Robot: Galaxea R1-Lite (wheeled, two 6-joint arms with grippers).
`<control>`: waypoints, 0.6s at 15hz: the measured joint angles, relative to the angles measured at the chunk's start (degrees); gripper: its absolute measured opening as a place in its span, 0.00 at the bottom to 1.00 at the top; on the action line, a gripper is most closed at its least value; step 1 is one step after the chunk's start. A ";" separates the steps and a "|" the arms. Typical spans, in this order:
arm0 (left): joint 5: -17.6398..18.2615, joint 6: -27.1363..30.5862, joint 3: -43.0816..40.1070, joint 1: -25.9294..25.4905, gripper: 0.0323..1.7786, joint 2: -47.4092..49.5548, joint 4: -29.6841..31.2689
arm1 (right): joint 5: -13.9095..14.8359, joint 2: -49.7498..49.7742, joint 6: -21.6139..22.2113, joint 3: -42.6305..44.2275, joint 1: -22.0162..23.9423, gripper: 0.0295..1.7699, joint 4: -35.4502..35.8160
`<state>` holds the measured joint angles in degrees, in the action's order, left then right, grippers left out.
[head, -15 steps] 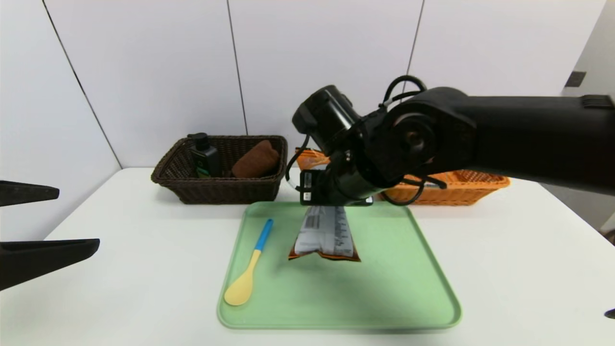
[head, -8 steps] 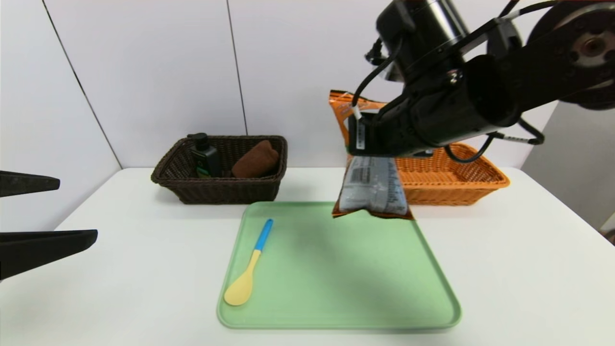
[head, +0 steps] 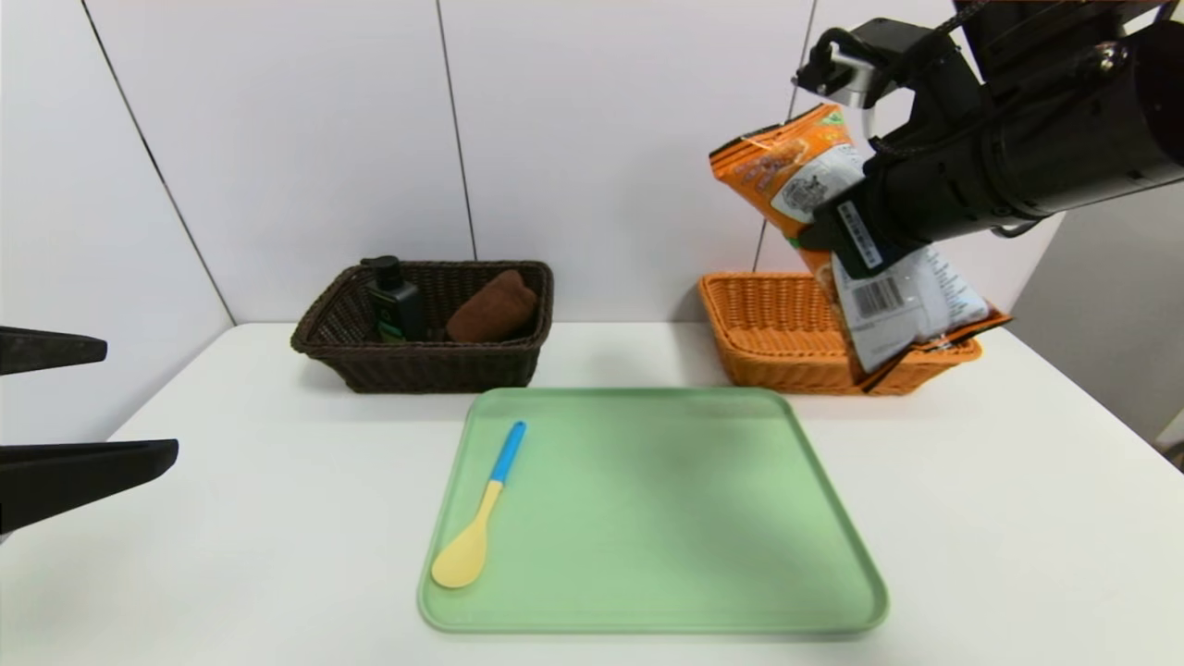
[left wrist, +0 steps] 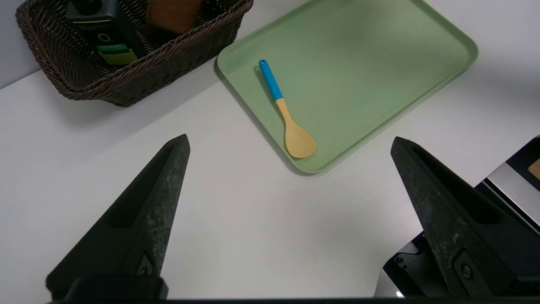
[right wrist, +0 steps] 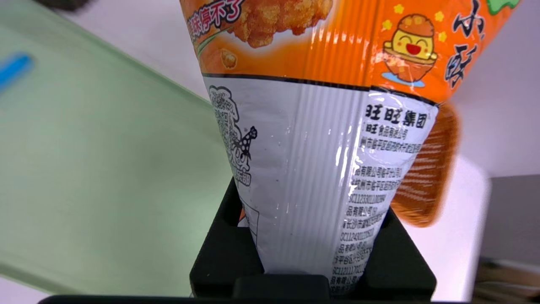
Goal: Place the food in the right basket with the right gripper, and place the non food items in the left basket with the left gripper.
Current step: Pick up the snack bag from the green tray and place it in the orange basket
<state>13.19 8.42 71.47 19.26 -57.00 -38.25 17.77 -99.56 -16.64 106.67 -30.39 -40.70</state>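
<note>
Right gripper: the right gripper point(head: 837, 236) is clamped tight on the middle of the snack packet point(head: 888, 277) and holds it in the air above the orange-tan wicker basket point(head: 768, 324).
What changed: a second ago the packet hung low over the green tray point(head: 647, 518); now it has been carried up and over to the robot's right, clear of the tray, and the wrist has rolled so the packet tips over.
Meaning for the task: the carry looks nearly done; the food is probably close to its drop point, and what remains is a lowering or a release into the orange-tan basket.
Packet's place: in the head view its lower end overlaps the basket's right rim; whether it hangs fully over the basket's inside cannot be told.
Packet's long axis: slanted, running from upper left to lower right in the head view; the orange printed end points up and toward the wall, the white barcode end down toward the basket.
Left gripper: the left gripper point(left wrist: 291, 143) hovers parked at the table's left side, fingers spread wide, holding nothing.
Still to sort: the yellow spoon with a blue handle point(head: 476, 509) lies on the tray.
Already sorted: the dark pump bottle point(head: 396, 301) and folded brown cloth point(head: 492, 307) sit in the dark brown basket point(head: 416, 365).
</note>
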 joint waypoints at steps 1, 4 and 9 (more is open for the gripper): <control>0.00 -0.02 -0.01 0.00 0.95 0.11 0.00 | -0.20 0.45 -6.38 -0.69 2.00 0.26 0.05; 0.09 -0.02 -0.28 0.05 0.95 0.22 0.02 | -1.49 1.11 -26.79 -1.84 7.91 0.26 0.30; 1.22 -0.22 -0.34 0.00 0.95 0.30 0.06 | -2.12 -0.41 -55.05 -1.85 16.42 0.26 5.68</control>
<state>14.41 8.20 71.13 19.26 -56.70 -38.19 15.65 -99.98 -71.69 104.81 -13.97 -35.02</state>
